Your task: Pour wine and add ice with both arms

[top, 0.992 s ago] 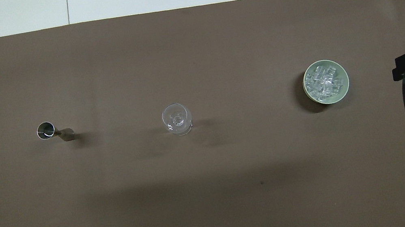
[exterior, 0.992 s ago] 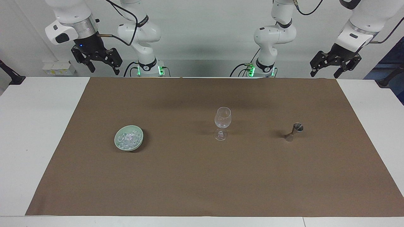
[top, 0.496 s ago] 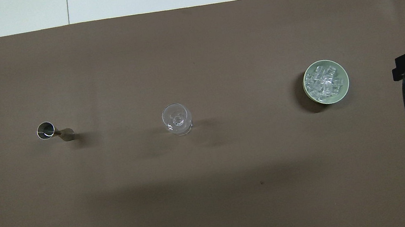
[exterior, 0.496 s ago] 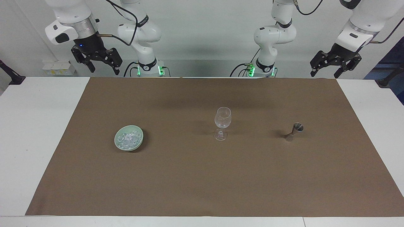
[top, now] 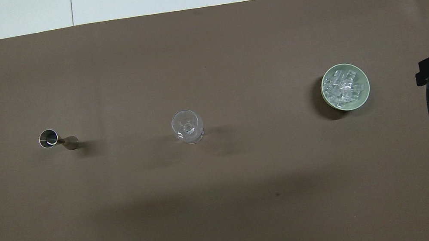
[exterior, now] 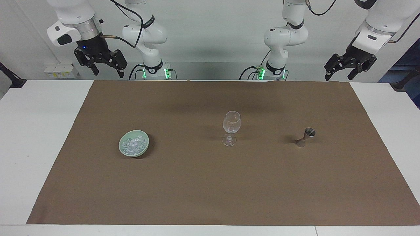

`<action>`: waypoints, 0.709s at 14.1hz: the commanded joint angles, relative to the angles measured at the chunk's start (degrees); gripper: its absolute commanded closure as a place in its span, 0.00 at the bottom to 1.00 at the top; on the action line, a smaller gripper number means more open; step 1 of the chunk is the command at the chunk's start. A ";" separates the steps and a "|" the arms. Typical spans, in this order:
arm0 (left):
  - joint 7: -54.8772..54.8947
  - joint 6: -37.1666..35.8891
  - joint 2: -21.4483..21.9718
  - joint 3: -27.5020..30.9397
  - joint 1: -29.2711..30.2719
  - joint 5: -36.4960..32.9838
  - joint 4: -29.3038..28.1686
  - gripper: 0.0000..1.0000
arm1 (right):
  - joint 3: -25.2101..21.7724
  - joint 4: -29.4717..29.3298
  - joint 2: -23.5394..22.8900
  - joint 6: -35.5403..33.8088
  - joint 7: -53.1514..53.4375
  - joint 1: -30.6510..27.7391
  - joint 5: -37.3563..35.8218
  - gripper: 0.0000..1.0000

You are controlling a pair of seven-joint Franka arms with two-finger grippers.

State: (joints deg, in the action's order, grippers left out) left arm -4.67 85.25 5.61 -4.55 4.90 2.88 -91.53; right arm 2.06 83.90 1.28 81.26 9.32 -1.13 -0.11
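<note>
- The ice [exterior: 133, 144] is heaped in a pale green bowl [exterior: 144, 148] on the brown mat, toward the right arm's end of the tabletop, level with the empty wine glass [exterior: 231, 127] and the metal jigger [exterior: 305, 136].
- Over the last second only the left end effector [exterior: 349, 64] has shifted slightly; nothing is grasped, so the task looks unstarted.
- Both end effectors, the right [exterior: 101, 61] included, hang spread and empty over the robots' edge, well apart from the ice.
</note>
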 commanded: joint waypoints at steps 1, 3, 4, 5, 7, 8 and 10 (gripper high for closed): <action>-7.16 0.62 0.89 -0.28 0.46 0.02 -2.51 0.00 | -0.39 1.44 1.18 0.92 0.44 -0.01 1.35 0.00; -16.28 0.62 0.72 -0.28 0.64 1.24 -3.13 0.00 | -0.39 1.44 1.18 0.92 0.44 -0.01 1.35 0.00; -20.16 0.62 0.72 -0.20 0.55 1.68 -4.52 0.00 | -0.39 1.44 1.18 0.92 0.44 -0.01 1.35 0.00; -22.29 0.96 0.98 -0.11 0.73 1.78 -6.19 0.00 | -0.39 1.44 1.18 0.92 0.44 -0.01 1.35 0.00; -26.85 3.94 0.28 -0.11 3.70 3.61 -7.78 0.00 | -0.39 1.44 1.18 0.92 0.44 -0.01 1.35 0.00; -29.92 5.87 0.11 -0.02 4.93 5.19 -8.92 0.00 | -0.39 1.44 1.18 0.92 0.44 -0.01 1.35 0.00; -34.24 8.87 -1.56 -0.11 7.31 6.77 -10.25 0.00 | -0.39 1.44 1.18 0.92 0.44 -0.01 1.35 0.00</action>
State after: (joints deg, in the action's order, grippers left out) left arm -34.74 91.07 4.72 -4.27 9.96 7.47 -99.71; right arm 2.06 83.90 1.28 81.26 9.32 -1.13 -0.11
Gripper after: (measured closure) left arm 0.000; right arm 0.000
